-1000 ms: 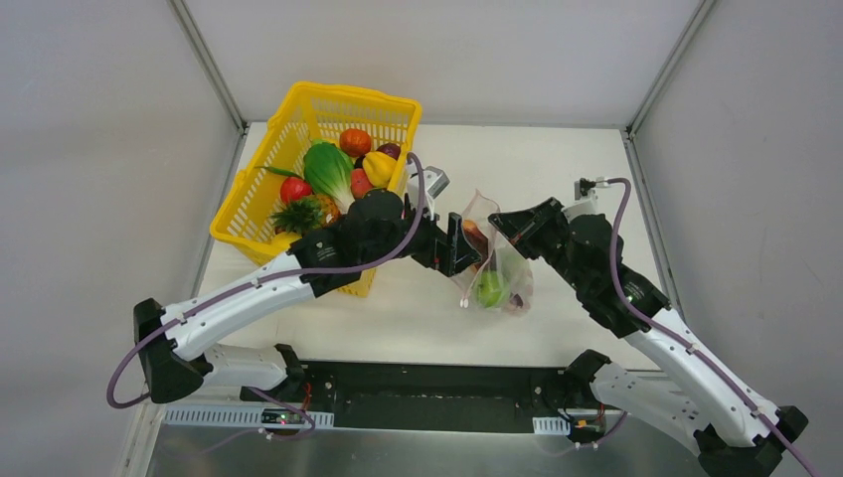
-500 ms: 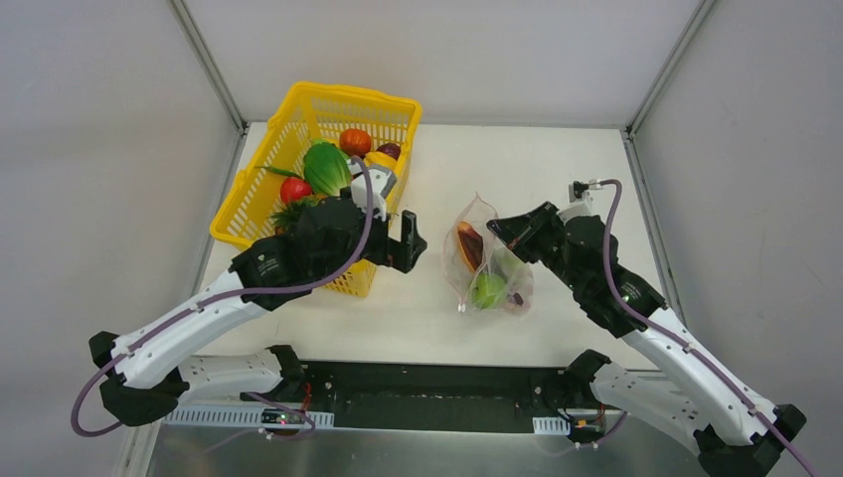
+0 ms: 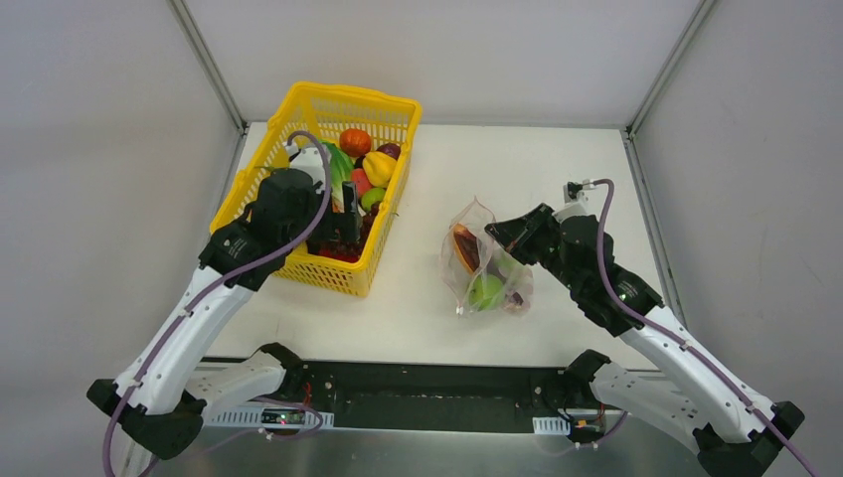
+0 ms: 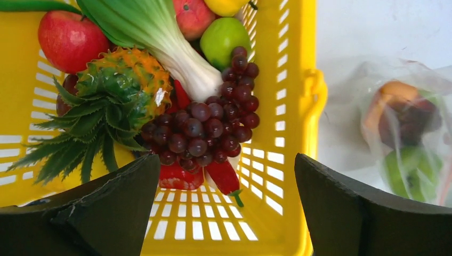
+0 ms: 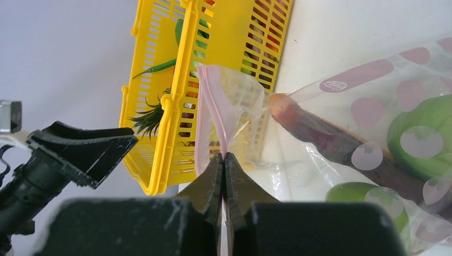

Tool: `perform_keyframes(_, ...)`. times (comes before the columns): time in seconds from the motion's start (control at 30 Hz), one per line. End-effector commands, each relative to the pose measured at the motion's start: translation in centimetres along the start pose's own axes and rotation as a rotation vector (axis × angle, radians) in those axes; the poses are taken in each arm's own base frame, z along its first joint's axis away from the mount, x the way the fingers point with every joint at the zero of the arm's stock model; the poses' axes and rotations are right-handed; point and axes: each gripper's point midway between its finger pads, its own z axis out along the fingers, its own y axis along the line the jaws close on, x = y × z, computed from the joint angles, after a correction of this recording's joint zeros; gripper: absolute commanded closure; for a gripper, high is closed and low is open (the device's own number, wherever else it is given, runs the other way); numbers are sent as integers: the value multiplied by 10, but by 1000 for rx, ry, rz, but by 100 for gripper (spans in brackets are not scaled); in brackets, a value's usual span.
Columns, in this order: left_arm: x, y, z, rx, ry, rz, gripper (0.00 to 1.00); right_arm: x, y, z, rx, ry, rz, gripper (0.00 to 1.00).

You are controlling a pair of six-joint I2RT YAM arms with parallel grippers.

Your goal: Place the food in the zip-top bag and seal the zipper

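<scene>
The zip-top bag (image 3: 489,270) hangs from my right gripper with a green apple (image 3: 487,291) and an orange-brown piece (image 3: 464,243) inside. My right gripper (image 3: 494,235) is shut on the pink zipper (image 5: 212,114) at the bag's mouth and holds it up, as the right wrist view (image 5: 224,158) shows. My left gripper (image 3: 346,213) is open and empty over the near right part of the yellow basket. In the left wrist view (image 4: 226,166) purple grapes (image 4: 210,127), a red pepper (image 4: 224,177), leafy greens (image 4: 160,37), a pineapple (image 4: 120,85) and a red apple (image 4: 69,40) lie under it.
The yellow mesh basket (image 3: 303,109) stands at the table's back left, holding more toy food, an orange (image 3: 355,141) and a yellow piece (image 3: 379,167). White walls close in the table on both sides. The bag also shows in the left wrist view (image 4: 405,133).
My left arm has swung left from the bag's mouth to above the basket, with its jaws open and empty. My right gripper has kept hold of the bag, which has barely moved.
</scene>
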Motion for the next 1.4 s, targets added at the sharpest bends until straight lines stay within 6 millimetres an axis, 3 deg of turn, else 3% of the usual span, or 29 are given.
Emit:
perform_keyframes(0.0, 4, -1, 13, 51, 88, 26, 1, -4, 4, -1, -15, -16, -20, 98)
perform_keyframes(0.17, -1, 16, 35, 5, 132, -20, 1, -3, 2, 0, -12, -12, -19, 98)
perform_keyframes(0.37, -5, 20, 66, 12, 190, -30, 1, -2, 1, 1, -5, -5, -21, 98)
perform_keyframes(0.5, 1, 23, 88, -5, 251, -27, 3, 0, 0, 3, -1, 2, -19, 98)
perform_keyframes(1.0, 21, 30, 143, 6, 333, -77, 5, 3, -7, 2, 16, 4, -3, 98)
perform_keyframes(1.17, 39, 37, 155, -12, 393, -78, 7, 2, -6, 4, 24, 4, -13, 98)
perform_keyframes(1.37, 48, 52, 153, -87, 429, -59, 14, 2, -7, 2, 21, 1, -12, 98)
